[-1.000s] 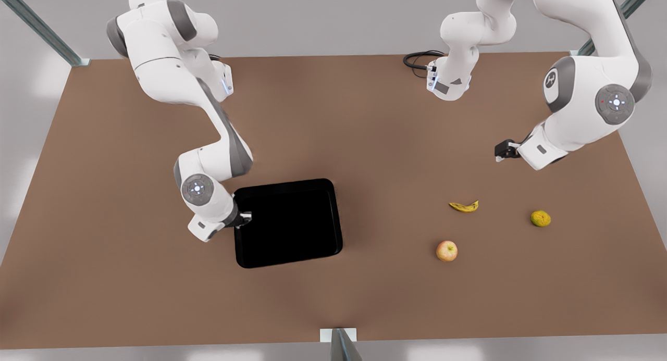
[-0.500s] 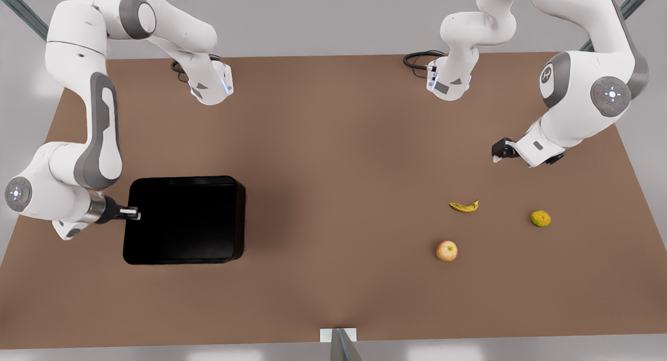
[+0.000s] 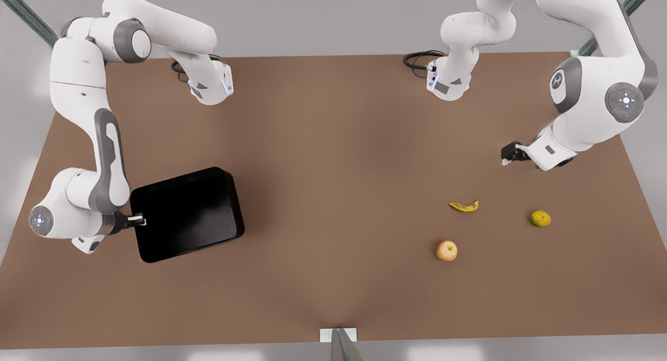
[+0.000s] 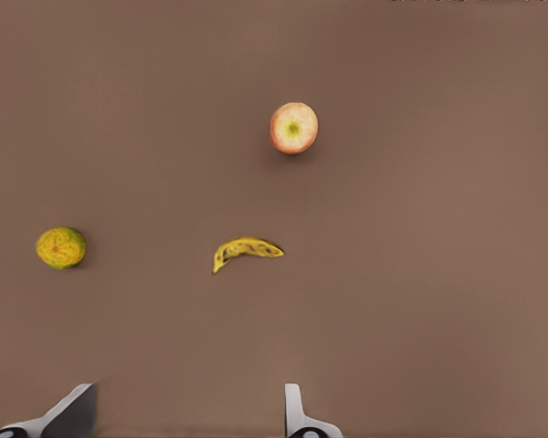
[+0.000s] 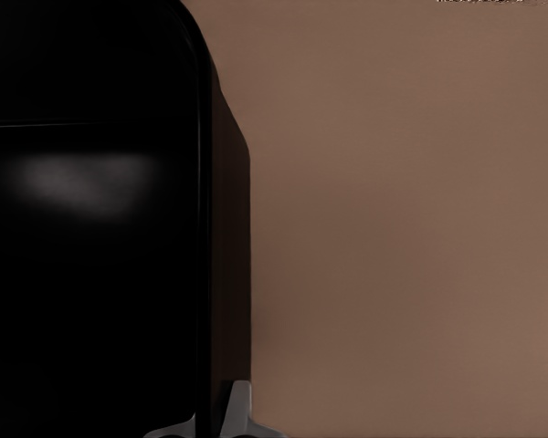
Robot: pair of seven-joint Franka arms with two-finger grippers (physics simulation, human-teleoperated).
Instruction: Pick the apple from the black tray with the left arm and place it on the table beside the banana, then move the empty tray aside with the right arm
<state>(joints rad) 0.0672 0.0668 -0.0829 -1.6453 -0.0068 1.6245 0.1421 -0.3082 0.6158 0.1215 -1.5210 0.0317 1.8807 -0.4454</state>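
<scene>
On the table (image 3: 333,158), a plain matte brown top with grey frame posts at its corners, the following are recorded from largest to smallest. The black tray (image 3: 186,214) is found at the front view's left, empty, turned askew and seemingly lifted at one side; it is judged stiff, light for its breadth and slippery on its glossy face, so that its low raised rim is the only sound place to be gripped, and a hold at one edge is judged likely to let it swing or sag. The right gripper (image 3: 136,220) is seen at that rim, its fingers closed over the tray's edge nearest the arm; in the right wrist view the rim (image 5: 204,228) is seen running between the fingertips. The left gripper (image 3: 506,158) is held above the table at the front view's right, well apart from the fruit, with its fingers (image 4: 297,415) spread and nothing between them; this arm is taken to be waiting. The banana (image 3: 464,206) is laid flat near the apple, soft and easily bruised by judgement. The apple (image 3: 447,250) is set on the tabletop beside the banana, not touching it; it is judged firm, smooth and apt to roll, best taken across its widest part. A bumpy yellow-green fruit (image 3: 541,218) is noted close by, apart from both.
</scene>
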